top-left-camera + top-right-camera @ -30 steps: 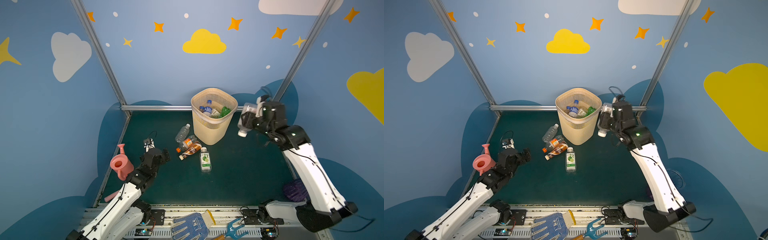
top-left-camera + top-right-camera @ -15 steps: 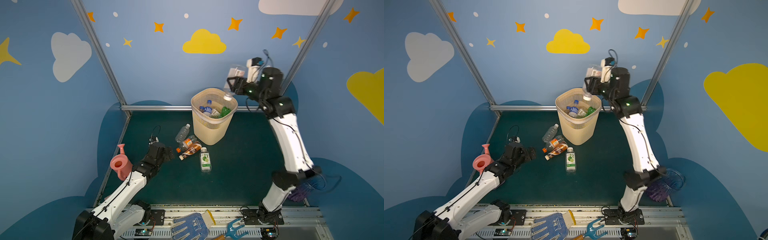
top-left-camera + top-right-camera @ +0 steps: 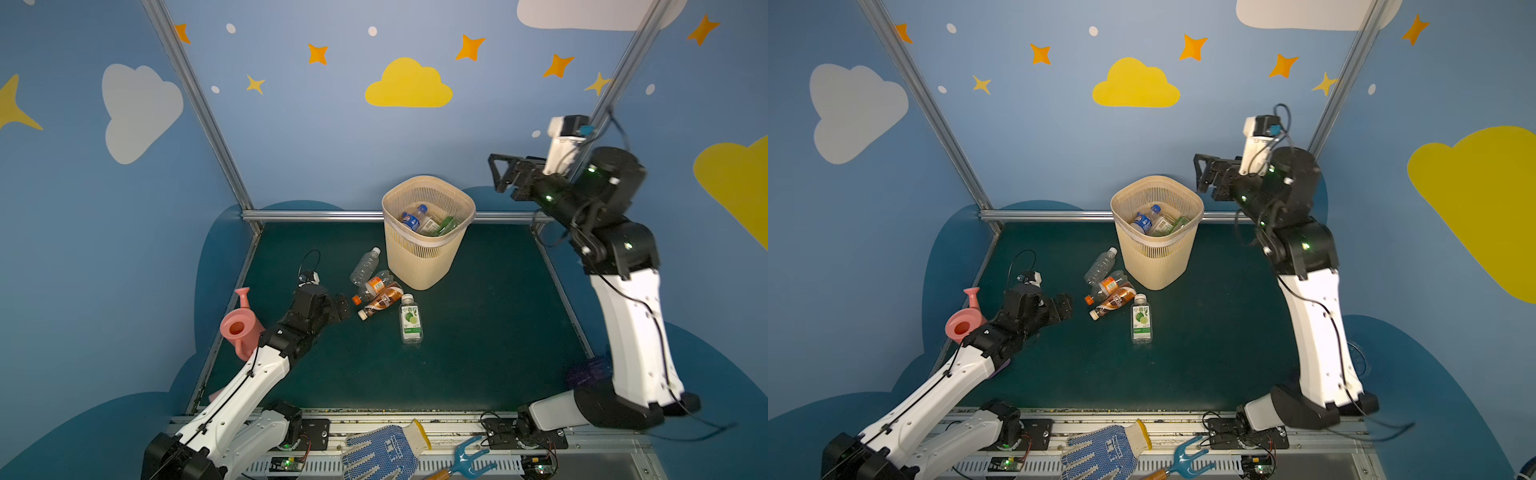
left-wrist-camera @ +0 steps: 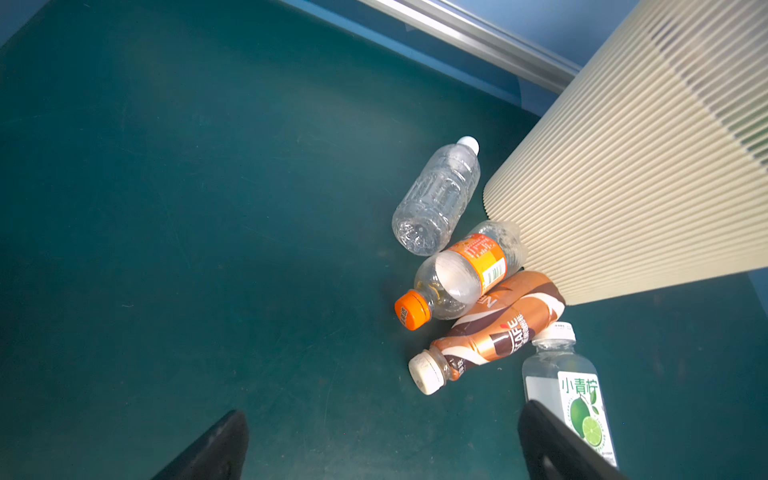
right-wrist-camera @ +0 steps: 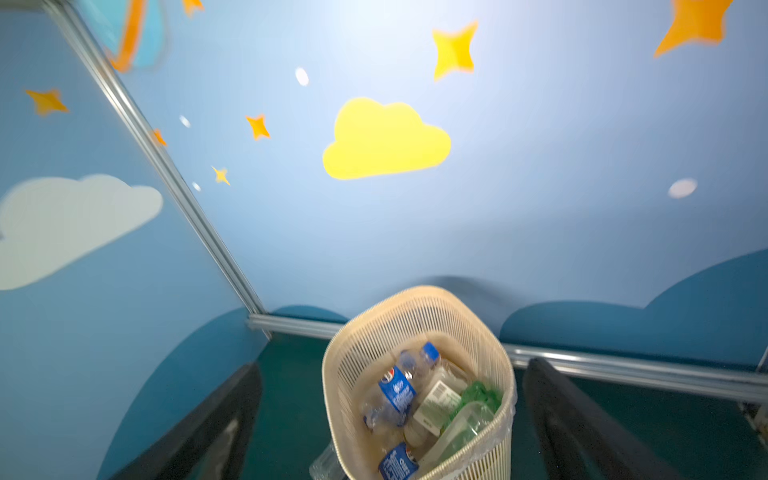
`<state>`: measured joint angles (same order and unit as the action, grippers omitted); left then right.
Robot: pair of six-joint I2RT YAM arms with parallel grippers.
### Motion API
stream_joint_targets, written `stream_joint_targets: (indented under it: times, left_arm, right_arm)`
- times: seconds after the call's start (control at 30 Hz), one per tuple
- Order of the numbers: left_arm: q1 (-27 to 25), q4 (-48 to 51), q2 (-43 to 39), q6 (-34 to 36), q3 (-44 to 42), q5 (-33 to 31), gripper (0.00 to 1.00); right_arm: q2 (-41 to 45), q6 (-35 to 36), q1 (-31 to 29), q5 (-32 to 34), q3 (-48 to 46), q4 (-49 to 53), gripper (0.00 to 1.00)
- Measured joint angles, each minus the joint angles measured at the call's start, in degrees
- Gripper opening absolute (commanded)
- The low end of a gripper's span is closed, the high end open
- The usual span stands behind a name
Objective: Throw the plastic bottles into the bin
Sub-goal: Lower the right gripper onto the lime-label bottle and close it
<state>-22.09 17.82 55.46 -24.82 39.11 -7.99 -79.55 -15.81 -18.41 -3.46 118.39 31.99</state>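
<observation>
R gripper [image 3: 496,173]: jaws flung wide, nothing between them. Its wrist cam agrees: both fingers [image 5: 216,415] well apart, only air there, w/ the bin [image 5: 374,307] below. A sec ago this gripper was clamped on a clear btl, low beside the bin. Half a sec ago it was up over the rim. Now it's empty, and the arm sits high and off to the bin's right in both top views. So the drop is made.

By the look of the pile, that btl is inside w/ the rest: blue-label btl [image 3: 411,218], green btl [image 3: 446,224] and a pale clear btl [image 5: 469,419] against the wall. Can't tell which one is the new arrival.

L gripper [image 3: 338,305]: also spread open and holding nothing, low over the mat [image 3: 478,332]. It has crept closer to the floor cluster vs a sec ago. Its wrist cam looks straight at what's left:
- clear white-cap btl [image 4: 436,199], lying at the bin's foot
- orange-cap btl [image 4: 461,278] and brown-wrapped btl [image 4: 494,332], which both seem to touch the bin wall
- lime-label btl [image 4: 569,386], just beside them and partly hidden by L's own jaw

One more down, four still on the mat. Next pick looks like L's. The cluster is tight, so the risk is knocking a neighbour. Pink watering can [image 3: 241,328] sits apart, not part of the job.
</observation>
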Motion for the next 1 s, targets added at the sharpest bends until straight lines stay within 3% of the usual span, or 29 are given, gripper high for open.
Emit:
stream_joint_targets:
  times: [0.13, 0.3, 0.53, 0.7, 1.0]
  left_arm:
    - [-2.4, 1.0, 2.4, 2.4, 1.0, 0.0, 1.00]
    - [-6.8, 2.3, 7.5, 5.6, 4.3, -0.7, 1.00]
    - [-9.8, 3.6, 13.9, 5.7, 7.6, -2.7, 1.00]
    - [-9.2, 2.6, 12.2, 3.3, 6.3, -4.6, 1.00]
    - [-7.0, 2.3, 9.8, 1.1, 4.5, -6.6, 1.00]
  right_arm:
    - [9.4, -2.1, 2.8, 0.5, -14.3, -5.7, 0.98]
    - [12.1, -6.9, 4.7, 1.5, -36.2, -6.4, 0.98]
    - [16.1, -14.9, 0.7, 2.8, -62.0, -4.6, 0.98]
    - [15.1, -19.8, -10.4, 5.9, -68.6, -5.9, 0.98]
    - [-4.4, -25.2, -22.9, 8.6, -64.3, -9.3, 0.98]
